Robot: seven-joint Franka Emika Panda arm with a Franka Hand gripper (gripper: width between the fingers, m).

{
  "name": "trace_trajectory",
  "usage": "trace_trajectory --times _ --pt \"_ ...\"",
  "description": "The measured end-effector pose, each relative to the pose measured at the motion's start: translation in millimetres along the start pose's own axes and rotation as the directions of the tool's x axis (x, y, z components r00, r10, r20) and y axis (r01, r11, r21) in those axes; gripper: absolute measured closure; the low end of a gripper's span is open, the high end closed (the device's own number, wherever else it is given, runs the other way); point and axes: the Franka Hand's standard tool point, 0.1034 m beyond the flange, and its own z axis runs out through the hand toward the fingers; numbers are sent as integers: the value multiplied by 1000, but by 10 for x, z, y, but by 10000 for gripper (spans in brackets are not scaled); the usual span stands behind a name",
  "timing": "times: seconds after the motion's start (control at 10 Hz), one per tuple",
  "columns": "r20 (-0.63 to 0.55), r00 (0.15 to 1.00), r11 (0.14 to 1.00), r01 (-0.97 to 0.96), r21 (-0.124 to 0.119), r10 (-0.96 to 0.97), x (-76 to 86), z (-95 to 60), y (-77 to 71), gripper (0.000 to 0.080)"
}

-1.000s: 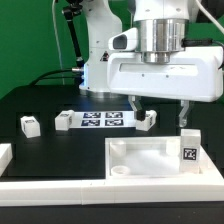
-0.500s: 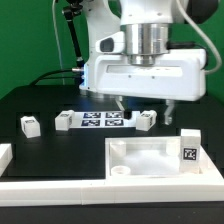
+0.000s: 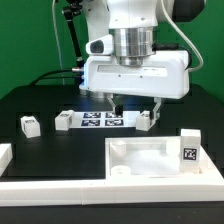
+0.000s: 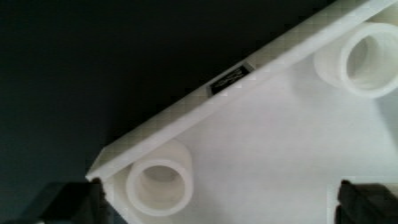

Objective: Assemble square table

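Observation:
The white square tabletop [image 3: 150, 157] lies at the front right, with a raised rim and round sockets. A tagged white block [image 3: 188, 148] stands at its right end; I cannot tell if it rests on it or beside it. Three small tagged legs lie on the black table: one at the far left [image 3: 29, 125], one [image 3: 64, 120] and one [image 3: 146, 120] at the marker board's ends. My gripper [image 3: 135, 106] hangs open and empty above the board's right end. In the wrist view the tabletop [image 4: 267, 130] shows two sockets, and my gripper [image 4: 217, 205] is open over it.
The marker board [image 3: 100, 120] lies flat at the middle of the table. Long white border rails run along the front [image 3: 100, 186] and the front left [image 3: 5, 154]. The robot base [image 3: 95, 60] and cables stand behind.
My gripper has moved toward the exterior view's left and slightly up, still open and empty. The tabletop and legs have not moved.

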Motion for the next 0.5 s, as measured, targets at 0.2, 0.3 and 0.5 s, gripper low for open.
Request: trace_trajectory --times 0.2,0.3,0.5 --pt "173 985 999 -10 -35 16 -226 92 278 150" --pt "280 959 998 -29 -59 44 -372 128 436 150" --pt "426 896 992 -99 -84 125 -618 138 520 150"
